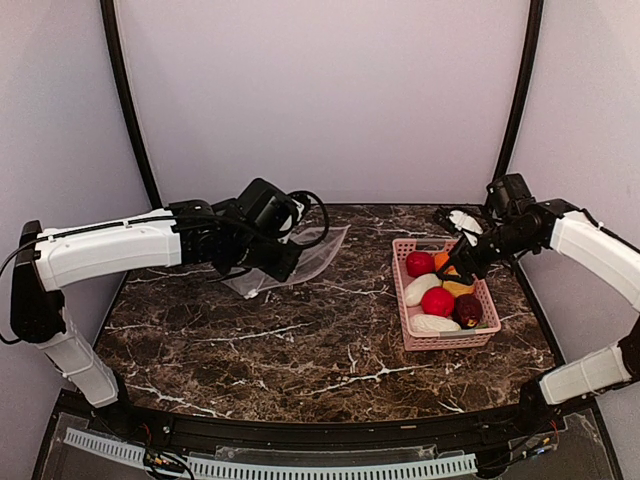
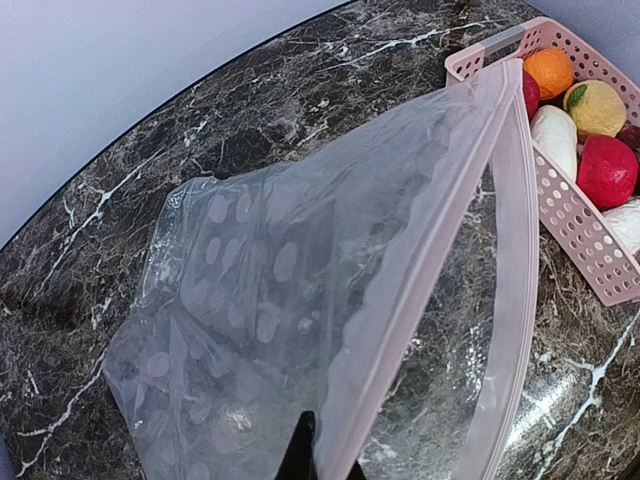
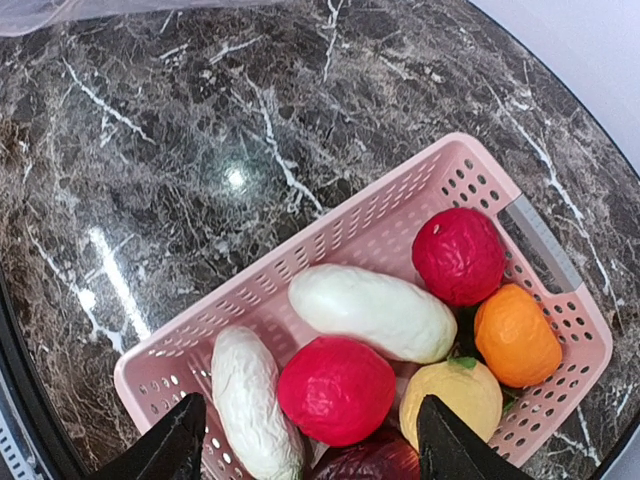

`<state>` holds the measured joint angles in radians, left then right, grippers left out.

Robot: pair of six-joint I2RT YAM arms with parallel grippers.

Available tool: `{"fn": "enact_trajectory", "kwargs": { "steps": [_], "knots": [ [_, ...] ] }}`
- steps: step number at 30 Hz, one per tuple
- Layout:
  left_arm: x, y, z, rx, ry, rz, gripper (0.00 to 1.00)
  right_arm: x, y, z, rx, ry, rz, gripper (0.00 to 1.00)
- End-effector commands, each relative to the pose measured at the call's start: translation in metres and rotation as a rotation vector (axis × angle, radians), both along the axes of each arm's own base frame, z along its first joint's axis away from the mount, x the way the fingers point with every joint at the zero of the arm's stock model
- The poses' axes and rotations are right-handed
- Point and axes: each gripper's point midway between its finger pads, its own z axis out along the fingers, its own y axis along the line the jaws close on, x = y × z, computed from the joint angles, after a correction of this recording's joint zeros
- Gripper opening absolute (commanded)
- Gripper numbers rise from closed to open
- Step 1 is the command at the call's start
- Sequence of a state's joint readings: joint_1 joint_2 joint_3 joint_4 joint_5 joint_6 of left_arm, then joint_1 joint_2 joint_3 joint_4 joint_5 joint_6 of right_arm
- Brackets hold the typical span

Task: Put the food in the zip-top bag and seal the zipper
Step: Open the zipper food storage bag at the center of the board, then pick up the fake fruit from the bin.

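The clear dotted zip-top bag [image 1: 325,248] is held up over the marble table at the left centre. My left gripper [image 1: 283,258] is shut on its near mouth edge, pinching the whitish-pink zipper [image 2: 430,270]. The bag [image 2: 260,290] is lifted and its mouth gapes open towards the basket. The food sits in the pink basket [image 1: 440,342]: two red balls [image 3: 459,255] [image 3: 337,388], two white pieces [image 3: 372,311] [image 3: 250,400], an orange [image 3: 516,336], a yellow [image 3: 450,400] and a dark maroon [image 3: 370,462]. My right gripper [image 3: 312,442] is open and empty just above the basket [image 1: 462,262].
The basket [image 3: 330,225] stands right of centre, its handle end [image 3: 540,245] towards the back. It also shows at the top right of the left wrist view [image 2: 580,225], close to the bag's mouth. Pale walls ring the table.
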<state>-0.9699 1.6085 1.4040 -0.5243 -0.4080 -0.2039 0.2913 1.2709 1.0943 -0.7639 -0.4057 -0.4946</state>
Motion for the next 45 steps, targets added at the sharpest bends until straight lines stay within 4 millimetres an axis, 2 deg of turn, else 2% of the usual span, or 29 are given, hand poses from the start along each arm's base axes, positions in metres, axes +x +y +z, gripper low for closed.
{"fn": "enact_trajectory", "kwargs": {
  "steps": [1,9,24,43,45],
  "knots": [
    [-0.002,-0.009,0.017,-0.074,-0.012,-0.013,0.01,-0.014,-0.011,-0.031,-0.085,0.039,0.035,0.69],
    [0.001,-0.008,0.017,-0.078,-0.025,0.004,0.01,-0.016,-0.015,-0.062,-0.132,0.115,0.037,0.68],
    [0.004,-0.007,0.011,-0.061,-0.024,0.019,0.01,0.001,-0.021,-0.099,-0.229,0.165,-0.022,0.68],
    [0.001,-0.005,0.004,-0.057,-0.011,0.022,0.01,0.000,-0.011,-0.122,-0.280,0.216,-0.016,0.74],
    [0.001,-0.005,0.003,-0.057,-0.008,0.022,0.01,0.000,-0.012,-0.125,-0.285,0.224,-0.019,0.78]
  ]
}}
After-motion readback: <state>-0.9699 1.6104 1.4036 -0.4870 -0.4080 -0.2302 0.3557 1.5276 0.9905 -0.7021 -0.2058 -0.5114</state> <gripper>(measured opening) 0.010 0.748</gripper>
